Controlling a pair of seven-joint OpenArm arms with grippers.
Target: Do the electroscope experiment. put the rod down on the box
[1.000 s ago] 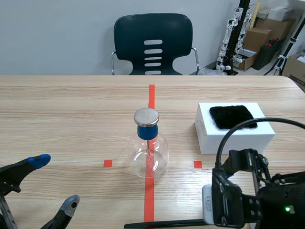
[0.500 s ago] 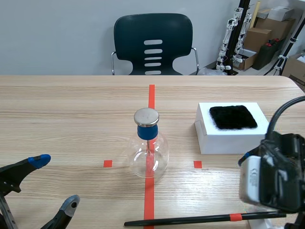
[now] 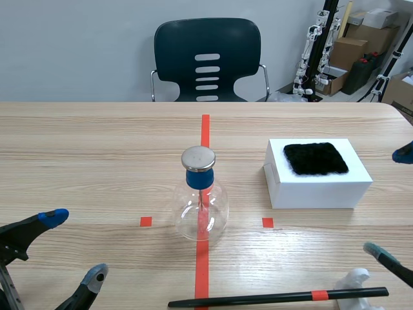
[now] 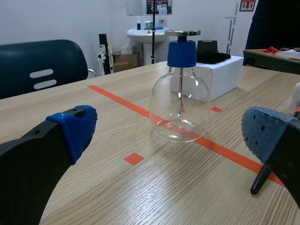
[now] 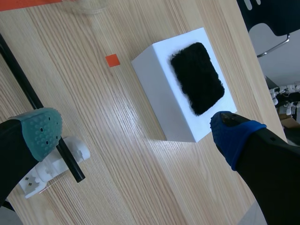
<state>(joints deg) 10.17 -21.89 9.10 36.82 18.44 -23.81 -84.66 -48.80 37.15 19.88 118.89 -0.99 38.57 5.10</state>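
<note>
The rod lies along the counter's near edge, one end on a small white stand, well apart from the box; the right gripper hangs spread and empty, so the next move is probably just staying clear of the rod.

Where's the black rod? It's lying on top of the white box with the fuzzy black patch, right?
Not quite. The black rod is not on the white box. It lies low over the table near the front edge, one end on a small white stand. The fuzzy black patch does sit on the box. The scene view shows this.
</note>
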